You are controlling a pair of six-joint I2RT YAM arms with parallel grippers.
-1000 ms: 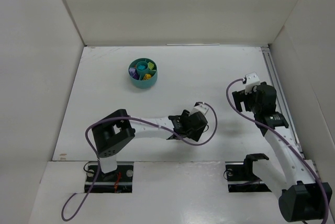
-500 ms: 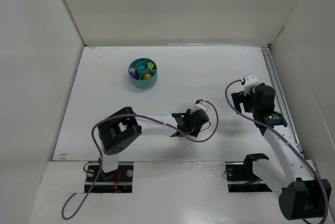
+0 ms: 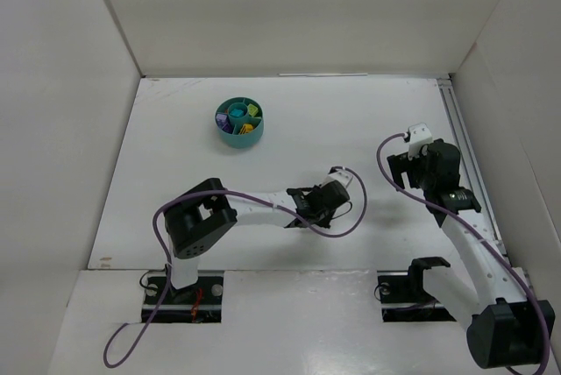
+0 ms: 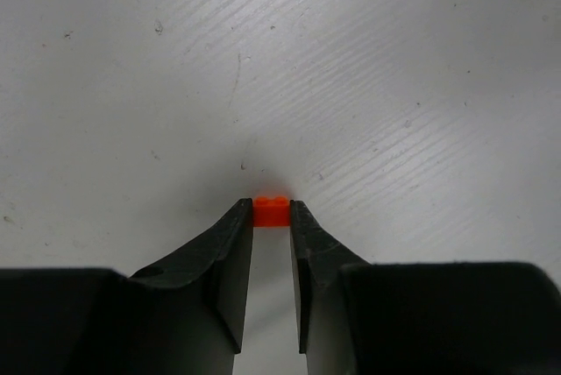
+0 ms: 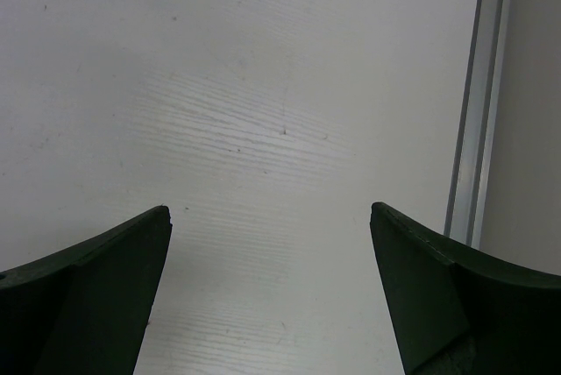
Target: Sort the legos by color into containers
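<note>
Left hand (image 4: 271,207) is narrow, fingertips pinching the orange brick (image 4: 272,215) by its two side faces. Only the very tips hold it, probably because it's so small. Can't tell if it is lifted off the surface (image 3: 175,173). The brick is glossy hard plastic, boxy, with two studs on top. The surface is matte white, finely ridged and scuffed. Right hand (image 5: 270,210) is spread wide and holds nothing, parked at the right near the metal rail (image 5: 480,86). The round teal bowl (image 3: 235,140) sits toward the back, a little left of centre, well apart, with purple, yellow and lime bits in its wedges.
</note>
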